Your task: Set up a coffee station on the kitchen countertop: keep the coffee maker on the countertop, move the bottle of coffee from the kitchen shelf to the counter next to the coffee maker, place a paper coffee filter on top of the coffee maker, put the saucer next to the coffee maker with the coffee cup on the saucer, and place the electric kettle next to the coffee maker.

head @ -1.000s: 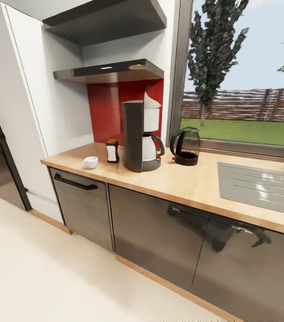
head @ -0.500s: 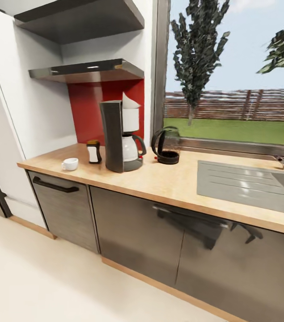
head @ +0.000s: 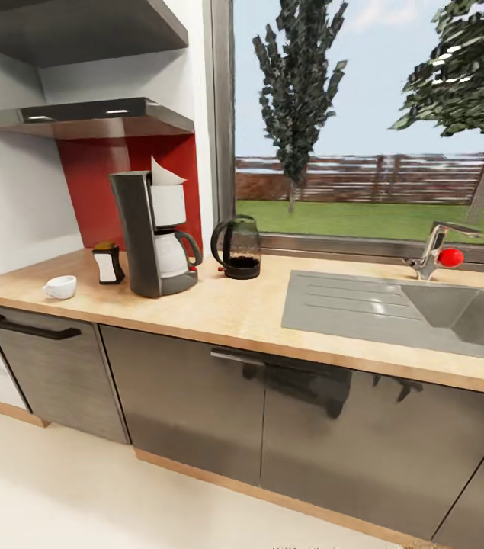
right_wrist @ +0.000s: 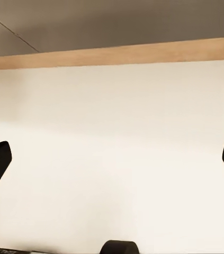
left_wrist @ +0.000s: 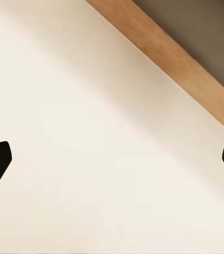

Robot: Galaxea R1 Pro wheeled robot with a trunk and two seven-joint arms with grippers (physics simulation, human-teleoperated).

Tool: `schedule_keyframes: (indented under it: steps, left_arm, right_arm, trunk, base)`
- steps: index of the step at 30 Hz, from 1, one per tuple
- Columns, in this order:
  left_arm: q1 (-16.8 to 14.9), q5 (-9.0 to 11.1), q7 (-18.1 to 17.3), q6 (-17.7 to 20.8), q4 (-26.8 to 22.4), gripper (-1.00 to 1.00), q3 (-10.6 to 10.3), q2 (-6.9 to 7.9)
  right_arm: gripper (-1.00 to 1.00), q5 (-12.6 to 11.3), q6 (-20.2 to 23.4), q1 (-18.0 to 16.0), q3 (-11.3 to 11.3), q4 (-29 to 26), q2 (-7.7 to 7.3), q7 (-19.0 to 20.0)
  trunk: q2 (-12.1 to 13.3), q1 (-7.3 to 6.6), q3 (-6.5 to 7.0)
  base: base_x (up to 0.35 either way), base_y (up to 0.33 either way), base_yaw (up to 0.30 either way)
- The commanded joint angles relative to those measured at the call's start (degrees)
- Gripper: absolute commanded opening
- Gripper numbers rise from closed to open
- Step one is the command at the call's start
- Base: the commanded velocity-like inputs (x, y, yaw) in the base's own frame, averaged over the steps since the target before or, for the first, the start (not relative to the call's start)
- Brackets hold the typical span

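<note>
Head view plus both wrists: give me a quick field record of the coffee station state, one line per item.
countertop: holds every item below
coffee maker: upright, near the red splashback
paper filter: on top of the coffee maker
coffee bottle: on the counter, just left of the coffee maker
coffee cup: on the counter, left of the bottle; saucer under it cannot be made out
kettle: on the counter, right of the coffee maker
left gripper: open, empty, over pale floor
right gripper: open, empty, over pale floor
</note>
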Motion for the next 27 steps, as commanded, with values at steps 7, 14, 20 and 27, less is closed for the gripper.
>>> schedule_keyframes:
  steps: [7, 14, 20, 27]
  left_arm:
    - [0.0, 0.4, -0.4, 0.0, 0.1, 1.00, 0.1, 0.01]
    - [0.0, 0.3, -0.4, 0.0, 0.1, 1.00, 0.0, 0.01]
    - [0.0, 0.3, -0.4, 0.0, 0.1, 1.00, 0.0, 0.01]
    - [0.0, 0.3, -0.4, 0.0, 0.1, 1.00, 0.1, 0.01]
  right_arm:
    - [1.00, -0.3, -0.4, -0.1, 0.5, 0.2, 0.03, 0.2]
    - [1.00, -0.3, -0.4, -0.1, 0.5, 0.2, 0.08, 0.1]
    - [1.00, -0.2, -0.4, -0.1, 0.6, 0.2, 0.10, 0.1]
    - [1.00, -0.2, -0.4, -0.1, 0.6, 0.2, 0.11, 0.1]
  trunk:
    - [0.0, -0.01, -0.06]
    - [0.0, -0.01, -0.06]
    - [0.0, -0.01, -0.06]
    - [0.0, -0.01, -0.06]
  base:
    - [0.000, -0.015, -0.274]
    - [0.000, -0.268, -0.033]
    - [0.000, -0.302, -0.014]
    - [0.000, -0.080, -0.231]
